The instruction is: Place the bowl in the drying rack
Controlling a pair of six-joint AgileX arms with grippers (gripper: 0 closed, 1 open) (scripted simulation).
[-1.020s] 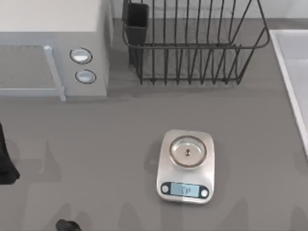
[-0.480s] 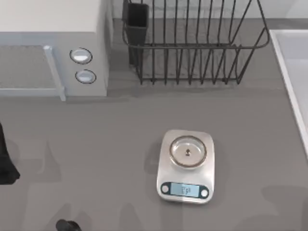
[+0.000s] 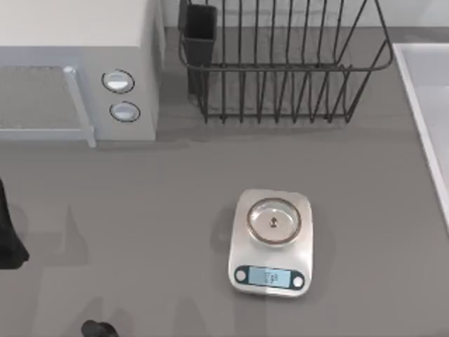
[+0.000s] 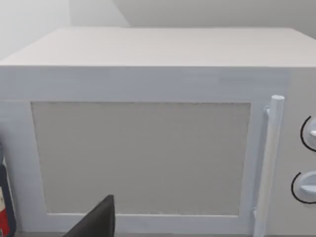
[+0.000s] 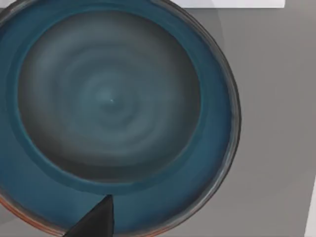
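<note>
Nothing moved, one bowl (image 5: 113, 113), one drying rack (image 3: 280, 63), one scale (image 3: 271, 242)

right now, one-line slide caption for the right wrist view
Right wrist camera looks straight down into the teal-blue bowl resting on the grey table, a dark end effector fingertip over its near rim.

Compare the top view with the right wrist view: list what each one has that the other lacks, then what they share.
Top view alone: the drying rack with its dark cutlery cup, the white microwave to its left, and the digital scale on the table nearer the camera.

Right wrist view alone: the bowl, teal-blue with a dark inside, seen from straight above, and a dark finger of the right end effector over its rim.

Both: the grey table.
</note>
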